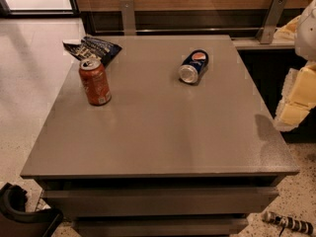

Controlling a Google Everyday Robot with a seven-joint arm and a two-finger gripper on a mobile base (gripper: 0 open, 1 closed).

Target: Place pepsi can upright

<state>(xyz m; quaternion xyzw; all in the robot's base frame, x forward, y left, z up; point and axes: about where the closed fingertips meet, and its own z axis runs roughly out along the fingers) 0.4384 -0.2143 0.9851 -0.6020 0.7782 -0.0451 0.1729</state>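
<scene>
On the grey table, right of centre near the back, the pepsi can lies on its side, silver end toward the camera. An orange-red can stands upright at left, near a dark snack bag. The gripper hangs past the table's right edge; whether it is open or closed cannot be told

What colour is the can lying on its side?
Dark blue pepsi can, camera view; gripper at right edge.
</scene>
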